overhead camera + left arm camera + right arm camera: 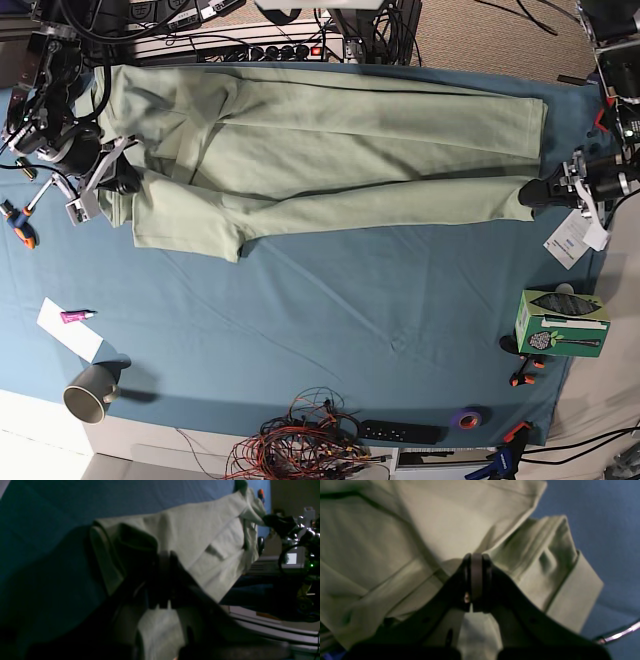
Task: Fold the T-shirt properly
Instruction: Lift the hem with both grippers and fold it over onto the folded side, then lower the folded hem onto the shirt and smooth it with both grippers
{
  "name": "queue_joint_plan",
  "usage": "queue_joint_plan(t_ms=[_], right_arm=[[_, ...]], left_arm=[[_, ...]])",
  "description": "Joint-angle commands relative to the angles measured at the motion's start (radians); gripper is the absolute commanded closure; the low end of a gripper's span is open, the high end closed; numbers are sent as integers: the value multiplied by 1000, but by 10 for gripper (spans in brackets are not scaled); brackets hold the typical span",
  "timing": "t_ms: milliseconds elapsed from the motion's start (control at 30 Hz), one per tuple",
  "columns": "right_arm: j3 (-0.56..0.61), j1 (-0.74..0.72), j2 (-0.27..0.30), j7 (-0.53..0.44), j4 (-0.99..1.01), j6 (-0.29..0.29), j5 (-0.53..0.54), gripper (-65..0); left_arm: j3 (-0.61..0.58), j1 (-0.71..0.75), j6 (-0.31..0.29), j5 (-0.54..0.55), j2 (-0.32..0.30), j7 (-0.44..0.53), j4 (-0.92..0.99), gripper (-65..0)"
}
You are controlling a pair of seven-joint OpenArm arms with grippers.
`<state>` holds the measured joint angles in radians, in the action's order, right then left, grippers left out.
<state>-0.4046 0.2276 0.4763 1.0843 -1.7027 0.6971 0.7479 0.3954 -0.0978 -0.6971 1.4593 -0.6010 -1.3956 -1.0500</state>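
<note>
The pale sage-green T-shirt lies as a long band across the far half of the teal-blue table cloth, with a sleeve sticking out toward the front at the left. My right gripper is at the shirt's left end and is shut on a fold of fabric beside the sleeve's hem. My left gripper is shut on the shirt's lower right corner, with bunched cloth around its tips. The shirt hangs taut away toward the other arm.
A grey mug and a white paper with a pink marker sit front left. A green box, purple tape roll, black remote and wire tangle line the front and right edges. Orange-handled tools lie left.
</note>
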Motion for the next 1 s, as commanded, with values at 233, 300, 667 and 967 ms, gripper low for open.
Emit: queue_joint_plan(t_ms=[233,300,667,967], right_arm=[[-44,-8,74,-8,-19,1,3,0],[-49,-6,76,2,-19,1,3,0],[-49,1,75,105,-19,1,73,0],[-49,70,75,106,-19,1,93,0]], left_arm=[[6,-14,-1,24,-61,-1,-16,0],[6,-12,-1,24,-64,-1,-16,0],[6,10,-1,24,-64,-1,-16,0],[6,16,-1,24,-64,-1,-16,0]])
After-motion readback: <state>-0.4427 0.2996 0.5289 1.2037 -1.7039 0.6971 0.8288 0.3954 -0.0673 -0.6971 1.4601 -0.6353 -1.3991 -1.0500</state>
